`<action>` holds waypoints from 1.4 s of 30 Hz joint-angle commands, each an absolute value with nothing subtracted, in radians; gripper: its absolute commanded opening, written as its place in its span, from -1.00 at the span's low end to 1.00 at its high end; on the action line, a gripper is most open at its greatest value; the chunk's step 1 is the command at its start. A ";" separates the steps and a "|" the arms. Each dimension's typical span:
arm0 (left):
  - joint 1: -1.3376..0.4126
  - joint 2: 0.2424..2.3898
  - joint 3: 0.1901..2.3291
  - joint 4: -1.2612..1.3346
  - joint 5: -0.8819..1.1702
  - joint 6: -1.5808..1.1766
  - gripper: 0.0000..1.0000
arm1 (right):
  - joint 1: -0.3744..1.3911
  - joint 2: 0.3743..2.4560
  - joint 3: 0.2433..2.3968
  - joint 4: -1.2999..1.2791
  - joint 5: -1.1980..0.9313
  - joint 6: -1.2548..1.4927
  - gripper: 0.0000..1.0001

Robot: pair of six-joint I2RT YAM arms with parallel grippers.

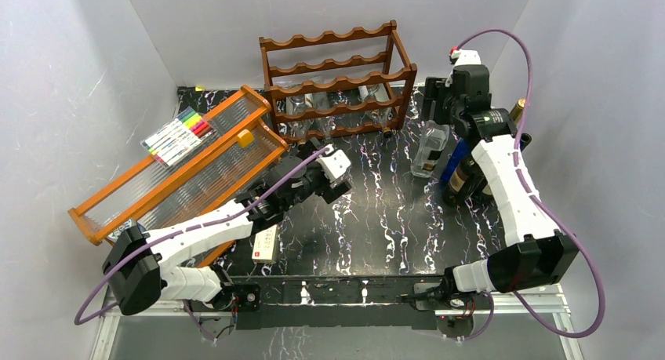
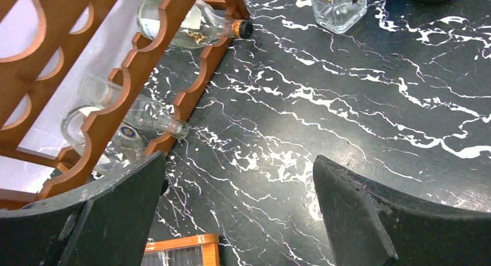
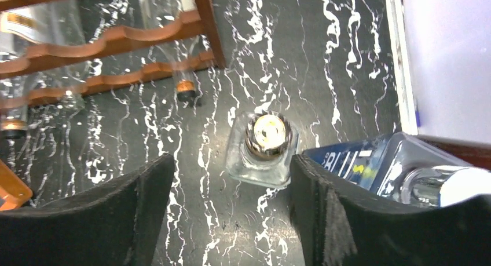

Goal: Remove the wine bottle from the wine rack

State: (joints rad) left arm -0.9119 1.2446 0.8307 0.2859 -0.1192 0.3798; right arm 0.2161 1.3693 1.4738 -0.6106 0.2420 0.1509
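The wine bottle (image 1: 429, 150) that we take to be the one in hand, a clear square one, stands upright on the table (image 1: 376, 219) just right of the wine rack (image 1: 337, 81), off the rails and touching no part of the rack. The right claw (image 3: 231, 161) hovers directly over it with its fingers parted above the cap. The wrist view shows a gap on both sides, so we judge that nothing is gripped. The left claw (image 2: 238, 161) is spread wide and empty, over the table in front of the rack. We judge this step close to done; what is left is for the right arm to come away cleanly. The main risk lies there: the fingers are just above the cap, so a retreat that goes sideways rather than straight up could catch the cap and tip the bottle. It looks tall for its base, and a blue bottle (image 3: 359, 159) stands just beside it on the side away from the rack. A fall could knock that one over or send glass rolling across the table. A lesser worry is the left arm. Other clear bottles (image 2: 191, 25) lie in the rack's lower tiers with their necks poking out in front, and a careless sweep of that arm could strike them or shove the rack.
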 commanded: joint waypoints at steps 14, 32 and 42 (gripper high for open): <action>-0.916 1.131 0.789 0.400 -0.295 0.416 0.96 | 0.273 1.319 1.690 -0.642 -0.095 0.132 0.91; -0.910 1.010 0.692 0.637 -0.670 0.526 0.96 | 0.646 1.587 1.402 -0.192 0.018 0.336 0.70; -0.889 1.024 0.690 0.649 -0.668 0.548 0.96 | 0.670 1.827 1.290 0.186 0.151 0.418 0.62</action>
State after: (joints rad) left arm -0.9047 1.0348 0.6960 0.6014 -0.6559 0.5449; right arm 0.6727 1.7706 1.2984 -0.0669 0.0887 0.3687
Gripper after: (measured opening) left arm 0.981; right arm 0.813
